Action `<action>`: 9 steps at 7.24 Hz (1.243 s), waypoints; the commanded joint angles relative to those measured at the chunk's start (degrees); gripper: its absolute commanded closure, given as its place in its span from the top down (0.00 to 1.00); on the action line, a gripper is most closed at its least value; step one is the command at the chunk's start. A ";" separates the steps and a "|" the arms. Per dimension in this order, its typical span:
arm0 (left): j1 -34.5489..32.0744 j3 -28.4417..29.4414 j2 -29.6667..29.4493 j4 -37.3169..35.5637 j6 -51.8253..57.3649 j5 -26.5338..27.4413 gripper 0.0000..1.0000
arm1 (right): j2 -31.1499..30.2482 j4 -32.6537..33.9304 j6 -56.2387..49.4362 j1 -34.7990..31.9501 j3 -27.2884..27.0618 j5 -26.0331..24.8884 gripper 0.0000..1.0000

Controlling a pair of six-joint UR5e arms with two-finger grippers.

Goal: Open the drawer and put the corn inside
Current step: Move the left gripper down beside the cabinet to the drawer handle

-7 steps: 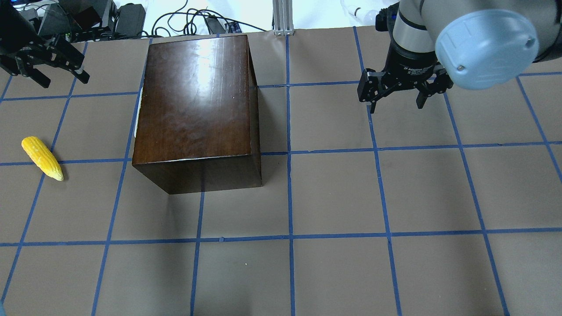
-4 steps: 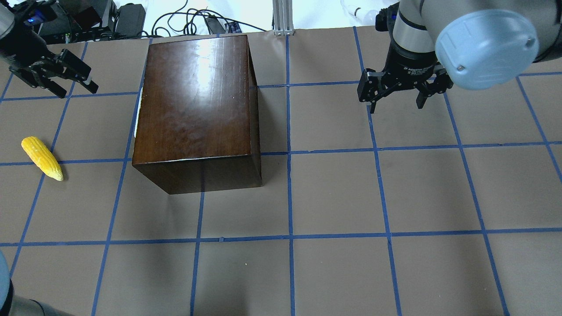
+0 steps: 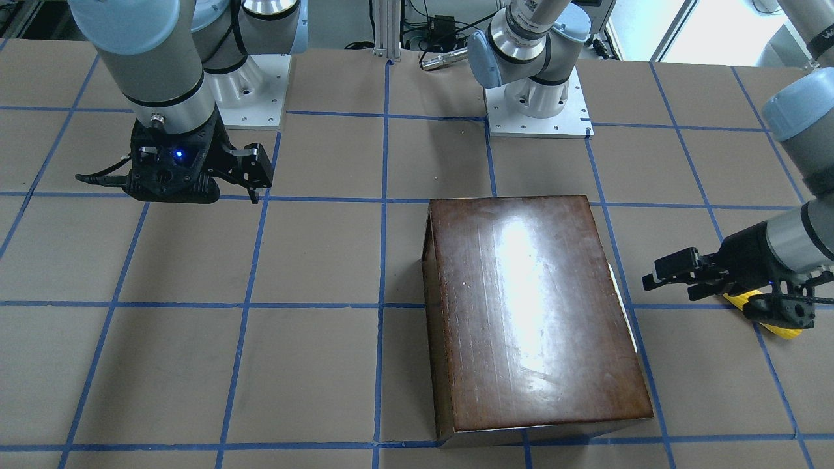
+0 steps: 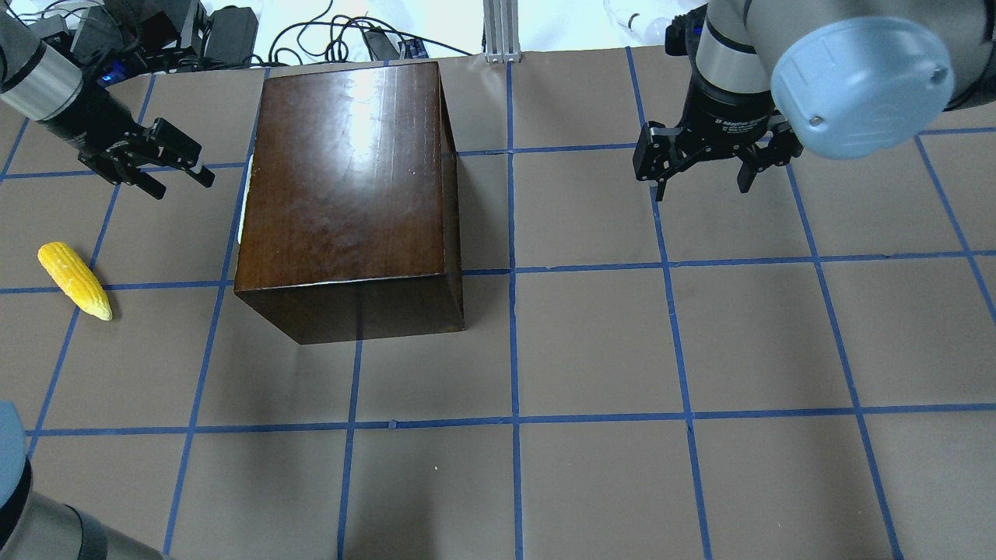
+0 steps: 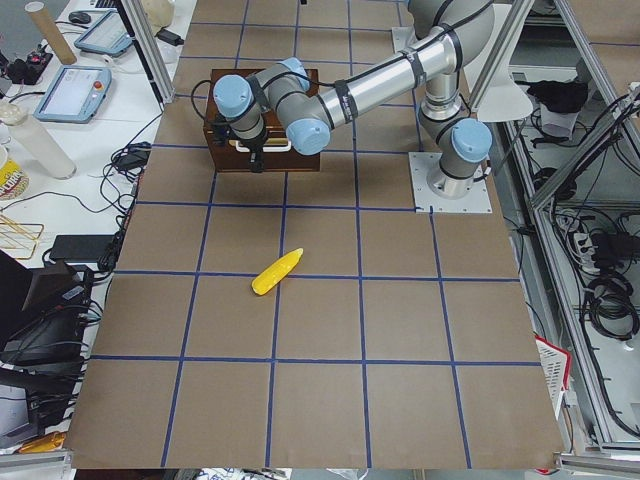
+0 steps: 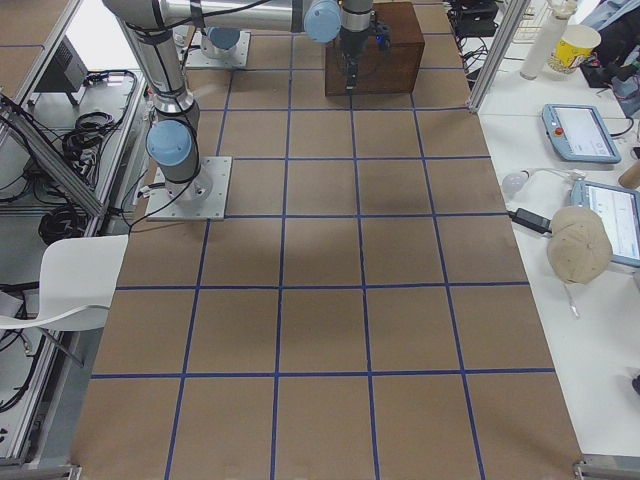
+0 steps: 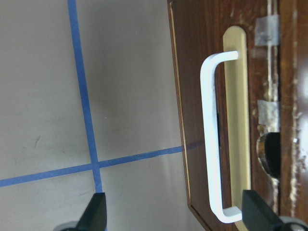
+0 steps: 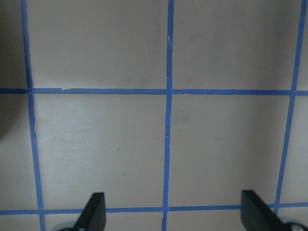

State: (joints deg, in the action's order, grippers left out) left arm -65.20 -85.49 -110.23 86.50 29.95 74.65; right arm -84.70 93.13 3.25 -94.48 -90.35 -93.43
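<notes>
The glossy dark-brown box (image 4: 350, 187) stands left of the table's middle. Its drawer (image 7: 192, 96) is shut; the chipped brown front with a white handle (image 7: 211, 139) faces the overhead view's left. My left gripper (image 4: 180, 185) is open and empty, a short way off that front; in the left wrist view (image 7: 175, 216) its fingertips straddle the handle's lower end from a distance. The yellow corn (image 4: 75, 281) lies on the table further left and nearer. My right gripper (image 4: 700, 188) is open and empty, hovering right of the box.
Brown table paper (image 4: 591, 342) with a blue tape grid lies all around. Cables and equipment (image 4: 156, 31) sit past the far edge, left. In the front-facing view the left gripper (image 3: 658, 277) hides most of the corn (image 3: 778, 327).
My left gripper has moved right and nearer in the overhead view, toward the box's drawer side. The right arm, box and corn have not moved.
</notes>
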 commanded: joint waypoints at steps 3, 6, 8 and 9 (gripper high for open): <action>-0.02 -4.41 -0.33 -3.62 0.10 -2.93 1.00 | -0.02 -0.06 0.00 0.00 0.00 0.01 1.00; -0.02 -4.33 -1.65 -3.88 0.10 -3.10 1.00 | -0.02 -0.06 0.00 0.00 0.00 0.01 1.00; -0.46 -4.42 -2.26 -4.32 -0.33 -4.59 1.00 | 0.06 -0.06 0.00 0.00 0.00 0.01 1.00; -0.46 -4.42 -2.53 -4.50 -0.25 -4.60 1.00 | -0.02 0.03 0.00 0.00 0.00 0.01 1.00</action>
State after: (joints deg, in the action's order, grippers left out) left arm -65.58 -89.89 -112.38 82.22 29.71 70.40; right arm -84.69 93.09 3.26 -94.48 -90.35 -93.42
